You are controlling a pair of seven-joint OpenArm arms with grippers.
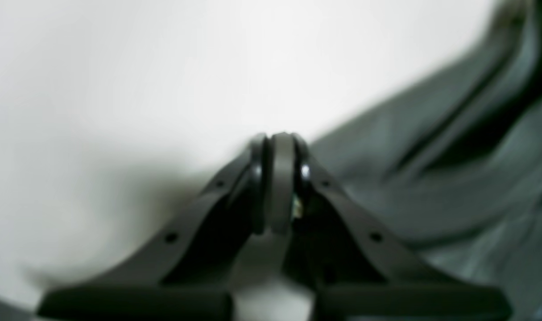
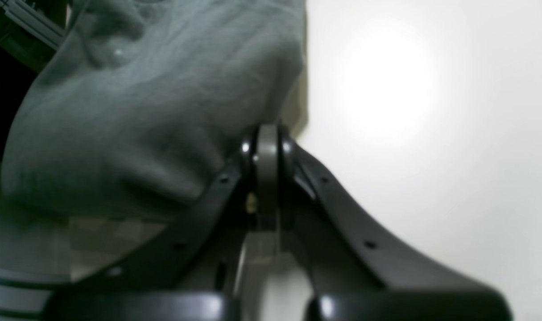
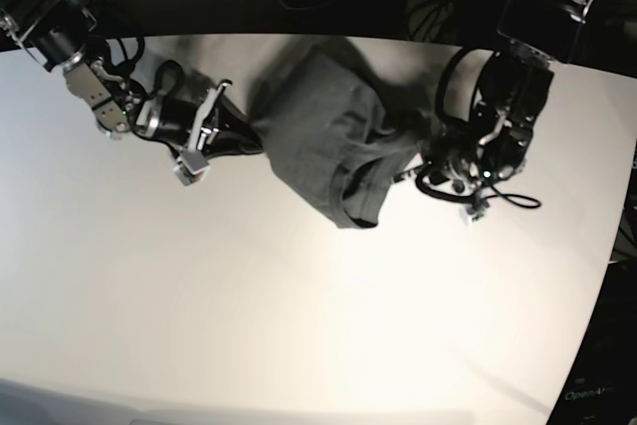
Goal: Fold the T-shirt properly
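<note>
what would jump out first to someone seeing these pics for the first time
The dark grey T-shirt stands out, bunched in a wrinkled heap at the far middle of the white table. Next come the two black arms flanking it: the right gripper at the heap's left edge in the base view, the left gripper at its right edge, both shut.

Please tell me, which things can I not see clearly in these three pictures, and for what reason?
- Left gripper: the blurred left wrist view hides whether cloth sits between its shut jaws.
- Right gripper: same doubt in the right wrist view; the T-shirt lies beside it.
- T-shirt neck and sleeves: bunched folds hide them in the base view.
- Gripper tips: in the base view, too small and dark against the cloth.
</note>
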